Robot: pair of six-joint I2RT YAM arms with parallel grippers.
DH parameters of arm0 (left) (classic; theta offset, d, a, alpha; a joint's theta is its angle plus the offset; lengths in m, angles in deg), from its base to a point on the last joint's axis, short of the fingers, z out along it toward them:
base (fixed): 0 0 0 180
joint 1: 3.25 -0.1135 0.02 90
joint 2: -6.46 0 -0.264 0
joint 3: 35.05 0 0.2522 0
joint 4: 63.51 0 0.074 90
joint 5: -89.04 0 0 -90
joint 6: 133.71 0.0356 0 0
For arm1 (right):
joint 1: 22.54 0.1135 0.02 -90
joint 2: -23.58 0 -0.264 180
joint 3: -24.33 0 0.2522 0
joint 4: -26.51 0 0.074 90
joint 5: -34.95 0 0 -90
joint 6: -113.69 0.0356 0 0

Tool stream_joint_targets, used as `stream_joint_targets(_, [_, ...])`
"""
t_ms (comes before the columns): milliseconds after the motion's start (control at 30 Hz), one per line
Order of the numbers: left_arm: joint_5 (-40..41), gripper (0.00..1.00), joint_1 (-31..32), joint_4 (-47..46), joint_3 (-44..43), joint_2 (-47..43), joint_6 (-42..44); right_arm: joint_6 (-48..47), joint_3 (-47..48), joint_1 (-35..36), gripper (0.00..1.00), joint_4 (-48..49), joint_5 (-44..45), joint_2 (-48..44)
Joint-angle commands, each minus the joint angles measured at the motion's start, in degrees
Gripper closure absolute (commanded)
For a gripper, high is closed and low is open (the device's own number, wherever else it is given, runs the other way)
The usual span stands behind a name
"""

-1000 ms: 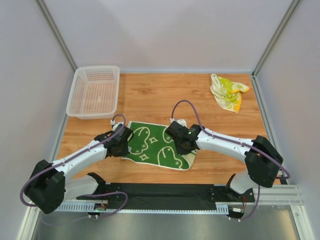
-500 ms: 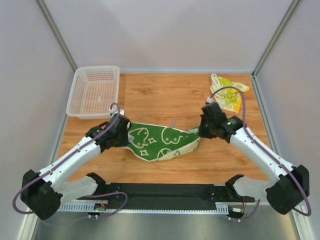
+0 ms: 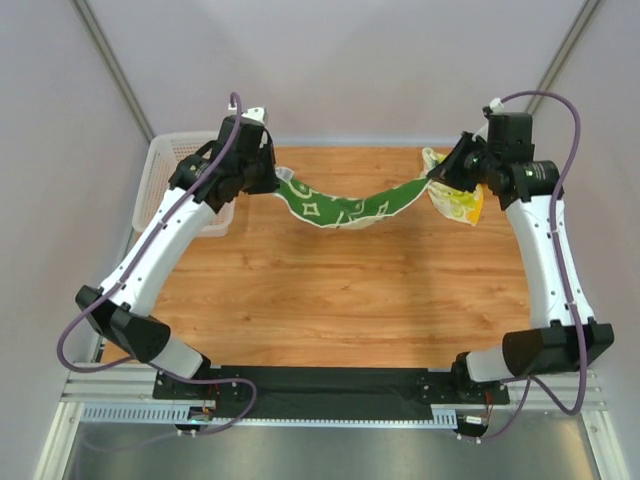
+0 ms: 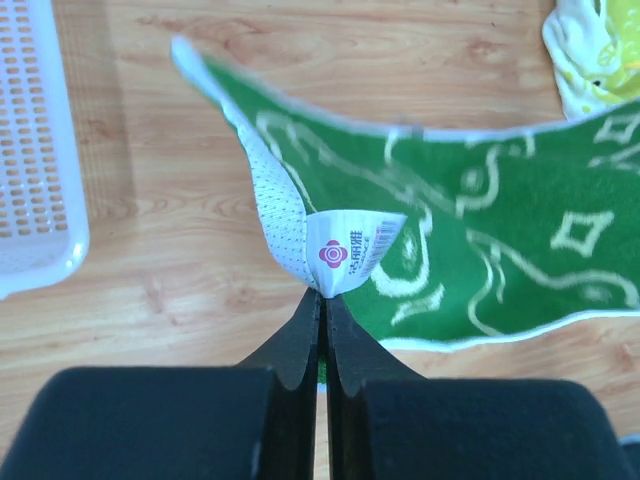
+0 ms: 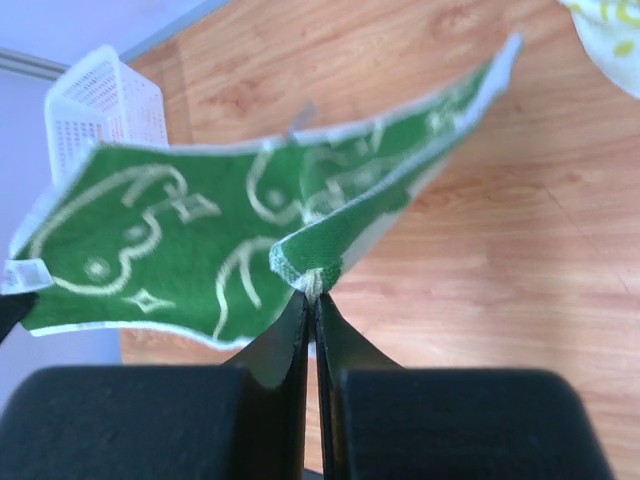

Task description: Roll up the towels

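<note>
A green towel with cream line drawings point(image 3: 345, 207) hangs stretched in the air between both arms, sagging in the middle over the far half of the table. My left gripper point(image 3: 274, 178) is shut on its left corner, where a white label point(image 4: 352, 250) sticks out above the pinched fingertips point(image 4: 323, 297). My right gripper point(image 3: 436, 176) is shut on the opposite corner point(image 5: 318, 278). The second towel point(image 3: 457, 188), cream with yellow-green blotches and an orange edge, lies crumpled at the far right, just behind my right gripper; it also shows in the left wrist view point(image 4: 595, 60).
A white mesh basket point(image 3: 182, 190) stands at the far left, partly under my left arm. Grey walls close in the wooden table point(image 3: 340, 300) on three sides. The arms' black base rail point(image 3: 320, 385) runs along the near edge.
Both arms have lifted the green towel off the table and carried it toward the far side, spreading apart so it hangs stretched. The right gripper closed on its corner.
</note>
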Motion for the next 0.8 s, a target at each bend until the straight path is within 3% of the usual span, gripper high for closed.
stream_joint_targets(0, [-1.1, 1.0, 0.0, 3.8, 4.6, -6.4, 1.1, 0.7, -9.9, -0.6, 1.0, -2.3, -3.1, -6.8])
stream_joint_targets(67, [-2.9, 1.0, 0.1, -0.6, 12.0, -9.6, -1.1, 1.4, -18.6, -0.6, 1.0, 1.8, -2.1, -11.3])
stream_joint_targets(200, [-5.3, 1.0, 0.1, -8.2, 36.9, -18.1, -6.1, 4.6, -41.9, -2.3, 1.0, 9.5, -2.9, -16.1])
stream_joint_targets(367, [-6.4, 1.0, 0.1, -16.9, 59.6, -21.9, -12.4, 8.2, -56.6, -4.1, 1.0, 20.0, -9.1, -13.9])
stream_joint_targets(567, [-7.8, 1.0, 0.1, -21.0, 68.2, -17.1, -15.3, 6.7, -62.4, -4.1, 1.0, 24.4, -12.0, -7.7])
stream_joint_targets(767, [-8.0, 1.0, 0.1, -21.8, 70.8, -16.3, -16.1, 5.2, -65.7, -6.2, 1.0, 22.7, -10.8, -11.7])
